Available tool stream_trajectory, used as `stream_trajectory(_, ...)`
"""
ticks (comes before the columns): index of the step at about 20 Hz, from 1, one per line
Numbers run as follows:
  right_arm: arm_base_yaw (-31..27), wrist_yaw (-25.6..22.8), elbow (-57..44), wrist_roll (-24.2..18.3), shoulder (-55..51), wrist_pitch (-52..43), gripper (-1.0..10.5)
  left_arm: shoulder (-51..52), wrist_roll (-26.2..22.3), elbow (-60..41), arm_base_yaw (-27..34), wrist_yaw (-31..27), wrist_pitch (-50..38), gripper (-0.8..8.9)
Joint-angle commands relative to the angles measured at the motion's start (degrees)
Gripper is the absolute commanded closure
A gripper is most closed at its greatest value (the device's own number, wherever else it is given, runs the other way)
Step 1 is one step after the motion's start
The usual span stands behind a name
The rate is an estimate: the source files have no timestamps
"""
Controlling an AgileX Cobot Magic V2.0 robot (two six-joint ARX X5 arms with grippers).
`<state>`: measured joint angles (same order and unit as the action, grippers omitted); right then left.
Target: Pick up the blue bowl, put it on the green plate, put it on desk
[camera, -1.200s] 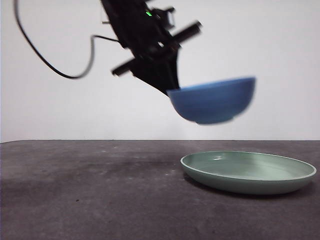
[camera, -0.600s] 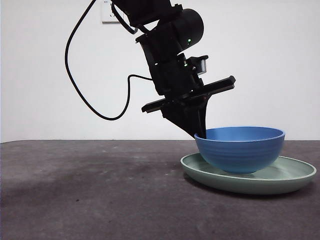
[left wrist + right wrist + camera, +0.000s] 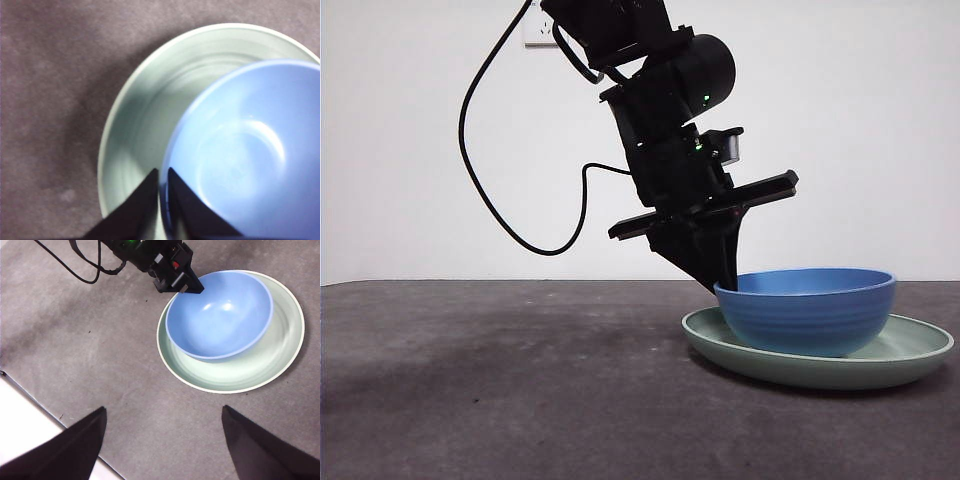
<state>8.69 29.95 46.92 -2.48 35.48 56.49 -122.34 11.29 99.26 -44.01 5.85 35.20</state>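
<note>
Front view entry: blue bowl (image 3: 807,310) is sitting inside the green plate (image 3: 910,355), off-centre toward the arm's side; plate is resting on the desk (image 3: 500,390); left gripper (image 3: 723,281) is reaching down from above, its jaws narrow and pinching the bowl's near rim, one jaw inside and one outside, as the left wrist view confirms (image 3: 162,182); right gripper (image 3: 162,440) is hanging high above the desk, jaws spread wide, holding nothing. Progress: lifting and carrying appear done; bowl is resting on the plate, its rim still tilted down toward the left gripper; releasing the rim and drawing the arm away are left. Change: half a second earlier the bowl was riding slightly higher over the plate; it is now sitting lower and settled, the arm having come down with it.
</note>
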Motion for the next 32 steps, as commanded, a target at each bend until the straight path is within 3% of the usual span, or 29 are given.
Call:
stream_trajectory(1, 0.2, 0.0, 1.2, 0.8, 0.2, -0.2, 5.8, -1.6, -0.1, 1.6, -0.7, -0.1, 0.0, 6.38)
stream_trajectory(3, 0.2, 0.0, 1.2, 0.8, 0.2, -0.2, 5.8, -1.5, -0.1, 1.7, -0.7, -0.1, 0.2, 5.70)
stream_trajectory(8, 0.2, 0.0, 1.2, 0.8, 0.2, -0.2, 5.8, 1.7, -0.1, 2.3, -0.5, -0.1, 1.6, 5.64)
stream_trajectory(15, 0.2, 0.0, 1.2, 0.8, 0.2, -0.2, 5.8, 16.5, -1.8, 2.3, 1.6, -0.1, 3.2, 5.64)
stream_trajectory(22, 0.2, -0.1, 1.2, 0.7, 0.2, -0.3, 5.8, 31.8, -6.6, 1.4, 3.4, -0.1, 11.9, 5.65)
stream_trajectory(28, 0.2, -0.1, 1.2, 0.7, 0.2, -0.3, 5.8, 45.4, -8.5, -14.8, 3.9, 1.6, 10.1, 5.65)
stream_trajectory(32, 0.2, -0.1, 1.2, 0.7, 0.2, -0.3, 5.8, 55.5, -7.8, -30.5, 3.9, 7.5, 3.5, 5.65)
